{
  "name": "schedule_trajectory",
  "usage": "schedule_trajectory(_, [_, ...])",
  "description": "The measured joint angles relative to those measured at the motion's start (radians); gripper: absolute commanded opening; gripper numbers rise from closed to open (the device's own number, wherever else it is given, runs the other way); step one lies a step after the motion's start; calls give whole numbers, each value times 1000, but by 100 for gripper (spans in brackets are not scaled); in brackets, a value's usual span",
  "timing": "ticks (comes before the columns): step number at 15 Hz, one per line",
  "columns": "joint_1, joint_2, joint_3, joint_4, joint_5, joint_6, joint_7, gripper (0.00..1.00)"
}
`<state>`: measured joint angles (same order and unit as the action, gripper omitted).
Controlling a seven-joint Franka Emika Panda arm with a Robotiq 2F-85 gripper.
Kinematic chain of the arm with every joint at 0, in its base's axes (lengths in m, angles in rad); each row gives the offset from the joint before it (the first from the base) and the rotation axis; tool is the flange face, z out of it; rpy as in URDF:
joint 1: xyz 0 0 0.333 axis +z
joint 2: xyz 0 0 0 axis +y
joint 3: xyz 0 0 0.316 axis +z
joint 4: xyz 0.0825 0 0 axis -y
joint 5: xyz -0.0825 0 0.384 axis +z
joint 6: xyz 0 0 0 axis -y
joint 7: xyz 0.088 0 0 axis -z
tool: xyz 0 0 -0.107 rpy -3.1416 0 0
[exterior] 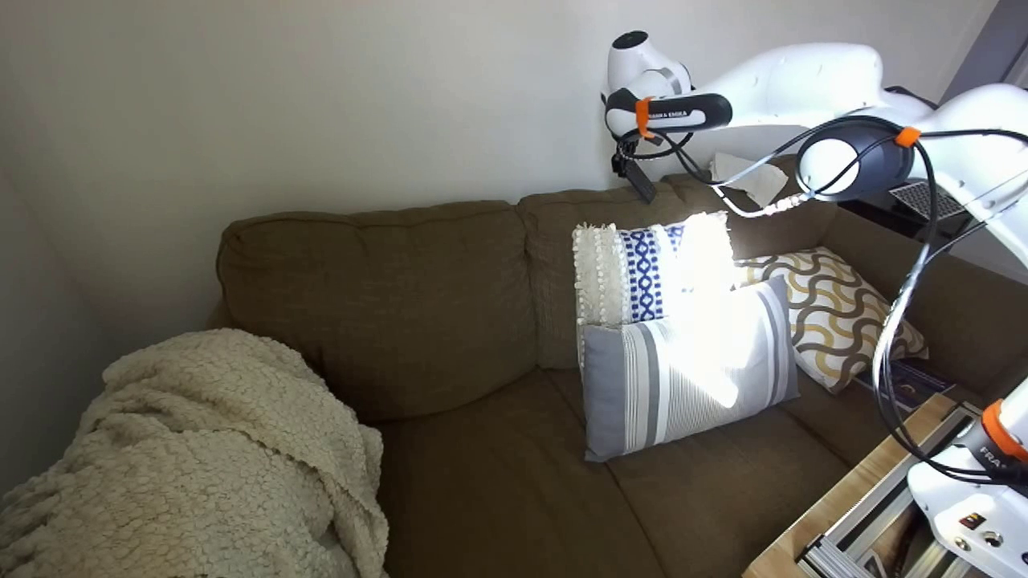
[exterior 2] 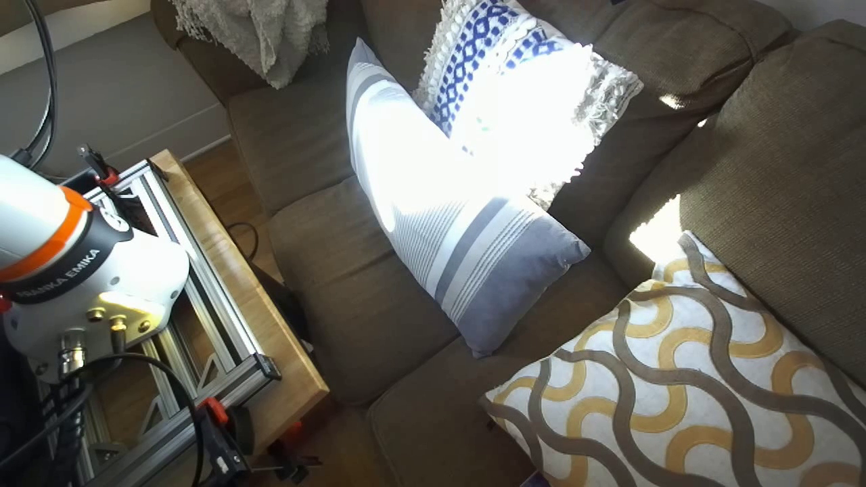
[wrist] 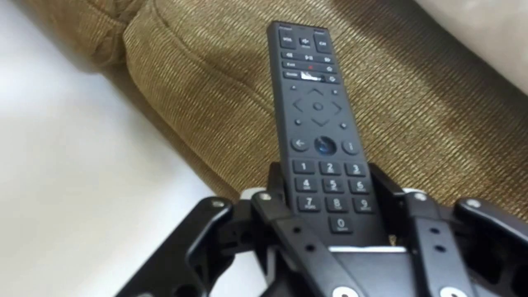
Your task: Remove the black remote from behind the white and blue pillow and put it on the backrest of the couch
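A remote (wrist: 315, 119) hangs from the claw (wrist: 328, 181) over the backrest (wrist: 404, 115), at twelve o'clock from the blue-banded pillow (exterior: 645, 273) in an exterior view. We see the claw drawn in to the remote's width, its fingers (wrist: 387, 198) against both long edges beside the number keys (wrist: 333, 185); in the wrist view the far end points between eleven and twelve o'clock. Whether that end touches the backrest, we cannot tell. We judge the remote light and stiff, its smooth casing apt to swivel when held so near one end. The long edges look to us the right place to hold, sparing the keys. A hard knock could harm it, but we expect the padding to cushion a gentle, flat landing.
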<state>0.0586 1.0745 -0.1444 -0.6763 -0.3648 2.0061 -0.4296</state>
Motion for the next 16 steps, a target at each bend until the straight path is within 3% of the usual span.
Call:
schedule_trajectory(9, [39, 128, -54, 58, -130, 272, -174, 25])
schedule_trajectory(16, [48, 190, -107, 82, -149, 288, -215, 25])
